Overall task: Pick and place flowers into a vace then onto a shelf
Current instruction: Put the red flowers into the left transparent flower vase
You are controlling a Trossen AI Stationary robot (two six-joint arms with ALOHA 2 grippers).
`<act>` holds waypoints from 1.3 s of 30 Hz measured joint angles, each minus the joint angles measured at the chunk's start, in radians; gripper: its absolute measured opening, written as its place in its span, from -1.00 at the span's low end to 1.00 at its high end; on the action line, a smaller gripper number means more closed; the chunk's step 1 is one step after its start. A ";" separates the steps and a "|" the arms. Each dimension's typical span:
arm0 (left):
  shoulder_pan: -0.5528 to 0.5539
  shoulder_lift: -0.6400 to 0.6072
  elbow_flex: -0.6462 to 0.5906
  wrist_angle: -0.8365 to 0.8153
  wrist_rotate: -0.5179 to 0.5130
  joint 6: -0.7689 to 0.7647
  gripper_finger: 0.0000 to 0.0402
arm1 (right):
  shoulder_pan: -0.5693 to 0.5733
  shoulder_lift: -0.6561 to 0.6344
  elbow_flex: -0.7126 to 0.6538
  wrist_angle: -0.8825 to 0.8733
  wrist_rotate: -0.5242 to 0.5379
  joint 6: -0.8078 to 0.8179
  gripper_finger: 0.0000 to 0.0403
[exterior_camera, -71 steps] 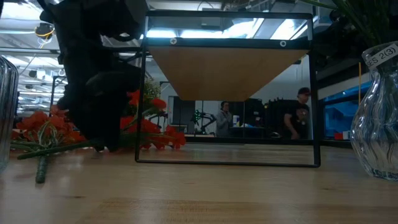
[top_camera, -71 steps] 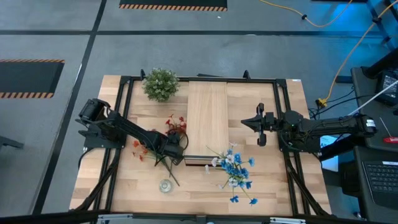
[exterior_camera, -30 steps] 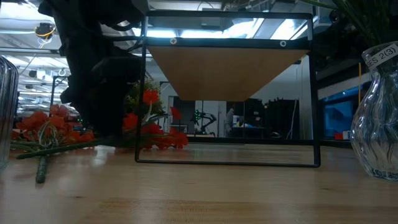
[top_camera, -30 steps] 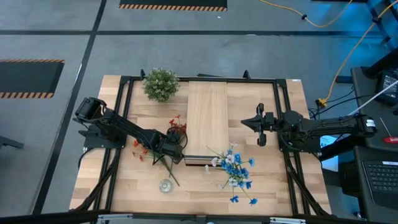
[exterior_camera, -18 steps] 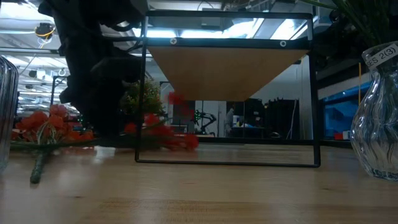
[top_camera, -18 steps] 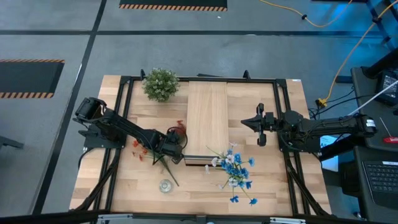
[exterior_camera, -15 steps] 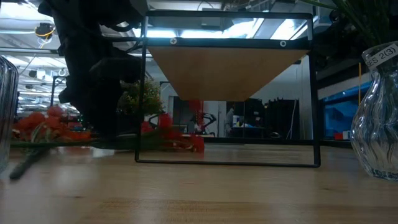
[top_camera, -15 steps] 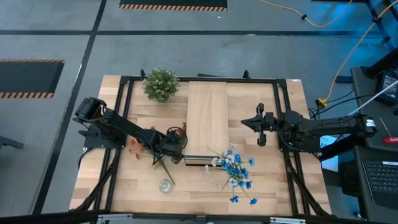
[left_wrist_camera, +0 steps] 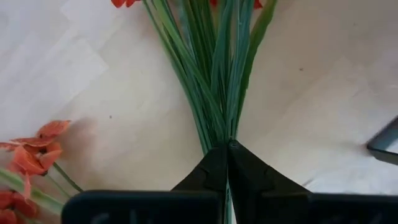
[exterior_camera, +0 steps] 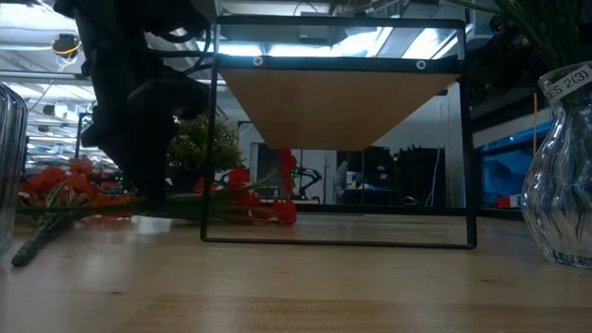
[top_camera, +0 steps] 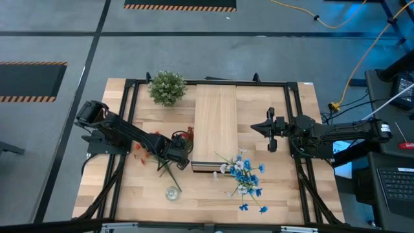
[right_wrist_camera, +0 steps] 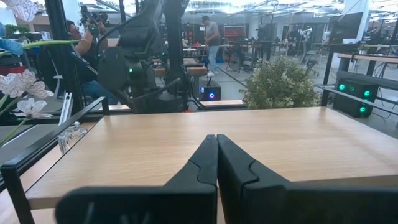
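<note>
High view: bushy plant point(top_camera: 167, 87) behind shelf point(top_camera: 215, 126).

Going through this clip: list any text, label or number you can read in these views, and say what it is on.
"S 2(3)": on a white tag around the neck of the glass vase at the right edge of the low view; the tag's first characters are cut off.
No other readable text shows in any view.

White tag on glass vase point(exterior_camera: 561, 194) — reads "2(3)", partly legible
</note>
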 joint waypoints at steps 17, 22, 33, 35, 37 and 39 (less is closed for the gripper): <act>0.000 -0.002 0.000 0.004 -0.003 0.000 -0.59 | 0.000 0.000 0.000 -0.002 0.000 0.000 -1.00; 0.000 -0.002 0.000 0.004 -0.003 0.000 -0.43 | 0.000 0.000 0.000 -0.002 0.000 0.000 -1.00; 0.000 0.040 0.000 0.007 0.001 0.024 -0.29 | 0.000 0.000 0.000 -0.002 0.000 0.000 -1.00; 0.002 0.055 0.000 0.004 0.006 0.035 -0.29 | 0.000 0.000 0.000 -0.002 0.000 0.000 -1.00; 0.003 0.053 -0.001 0.005 0.004 0.035 -0.29 | 0.000 0.000 0.000 -0.003 0.000 0.000 -1.00; 0.006 0.052 -0.001 0.002 -0.001 0.036 -0.29 | 0.000 0.000 0.000 -0.003 0.000 0.000 -1.00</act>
